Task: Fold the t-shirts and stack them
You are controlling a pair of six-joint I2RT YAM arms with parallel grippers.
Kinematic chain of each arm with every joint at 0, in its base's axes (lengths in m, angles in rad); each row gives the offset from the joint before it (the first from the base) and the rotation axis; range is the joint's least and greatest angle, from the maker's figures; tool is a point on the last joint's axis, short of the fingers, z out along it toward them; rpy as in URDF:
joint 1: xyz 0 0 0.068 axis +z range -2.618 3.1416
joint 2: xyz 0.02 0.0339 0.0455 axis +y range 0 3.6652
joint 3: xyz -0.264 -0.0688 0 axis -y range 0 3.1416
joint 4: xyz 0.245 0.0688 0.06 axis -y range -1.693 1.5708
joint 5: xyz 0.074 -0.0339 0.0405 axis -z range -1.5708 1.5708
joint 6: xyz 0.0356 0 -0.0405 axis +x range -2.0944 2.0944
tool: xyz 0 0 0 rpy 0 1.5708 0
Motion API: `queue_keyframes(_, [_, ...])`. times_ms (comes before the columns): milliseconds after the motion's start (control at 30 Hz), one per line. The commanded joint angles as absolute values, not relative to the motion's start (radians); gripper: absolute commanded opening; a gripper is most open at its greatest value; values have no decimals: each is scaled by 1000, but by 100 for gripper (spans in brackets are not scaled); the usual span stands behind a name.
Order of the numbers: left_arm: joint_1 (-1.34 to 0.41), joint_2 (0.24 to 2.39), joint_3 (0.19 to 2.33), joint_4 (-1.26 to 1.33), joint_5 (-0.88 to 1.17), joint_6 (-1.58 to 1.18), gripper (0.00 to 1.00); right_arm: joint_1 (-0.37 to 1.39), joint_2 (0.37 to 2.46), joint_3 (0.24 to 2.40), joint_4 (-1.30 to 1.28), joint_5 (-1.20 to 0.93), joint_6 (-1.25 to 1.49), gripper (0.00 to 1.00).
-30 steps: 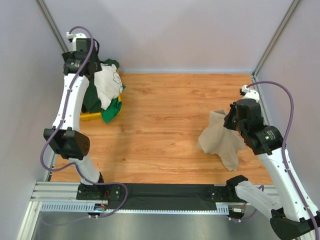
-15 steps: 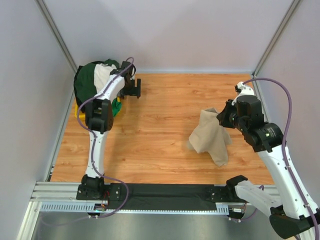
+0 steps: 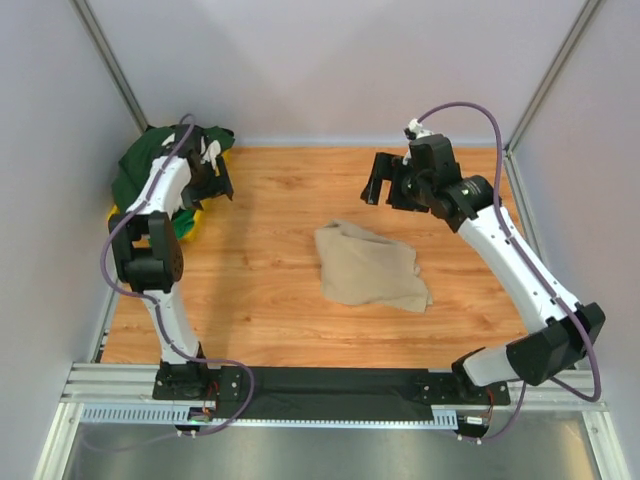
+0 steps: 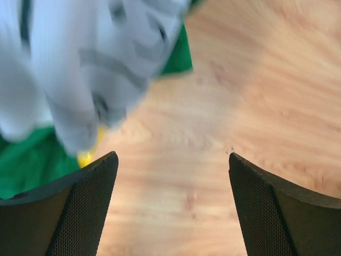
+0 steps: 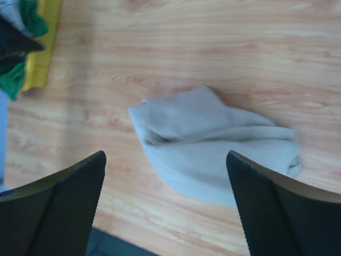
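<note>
A plain tan t-shirt (image 3: 370,268) lies crumpled in a loose heap on the wooden table, a little right of the middle. My right gripper (image 3: 386,188) hangs open behind and above it with nothing in it; in the right wrist view the tan shirt (image 5: 213,144) lies below the spread jaws of that gripper (image 5: 165,154). Other t-shirts, dark green (image 3: 150,160), bright green (image 3: 183,224) and cream-white (image 4: 80,64), are heaped at the back left. My left gripper (image 3: 215,183) stands open at that heap's right edge, over bare wood (image 4: 172,156), holding nothing.
A yellow tray (image 5: 42,42) sits under the heap of shirts at the back left corner. Grey walls close in the table on the left, back and right. A black rail (image 3: 340,385) with both arm bases runs along the near edge.
The right gripper opened and dropped the tan shirt, which now lies on the table; the right arm swung back and left. The left gripper moved down from over the heap to its right edge.
</note>
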State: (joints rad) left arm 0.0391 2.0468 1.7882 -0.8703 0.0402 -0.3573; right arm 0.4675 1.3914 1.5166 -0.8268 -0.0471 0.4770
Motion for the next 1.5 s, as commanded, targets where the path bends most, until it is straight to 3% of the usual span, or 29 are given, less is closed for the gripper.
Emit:
queue_keyframes(0, [-29, 1835, 1664, -861, 3, -376, 91, 407, 1410, 1506, -957, 171, 476, 98])
queue_keyframes(100, [-125, 1709, 1519, -831, -78, -371, 92, 284, 1310, 1349, -925, 189, 509, 99])
queue_keyframes(233, [-367, 1681, 1399, -804, -106, -415, 90, 247, 1169, 1065, -818, 39, 551, 93])
queue_keyframes(533, [-693, 1645, 1141, -681, -69, -537, 86, 287, 1100, 773, -715, -153, 635, 61])
queue_keyframes(633, [-703, 1612, 1106, -686, -54, -532, 86, 287, 1123, 712, -652, -175, 644, 55])
queue_keyframes(1100, [-703, 1413, 939, -721, -133, -515, 86, 334, 1407, 718, -489, -138, 643, 46])
queue_keyframes(1267, [-703, 1364, 894, -715, -140, -519, 87, 380, 1466, 733, -482, -80, 657, 35])
queue_keyframes(1333, [-703, 1344, 885, -715, -144, -517, 87, 387, 1485, 739, -483, -66, 655, 26])
queue_keyframes(1467, [-703, 1312, 864, -716, -155, -520, 87, 399, 1493, 753, -512, -34, 653, 21])
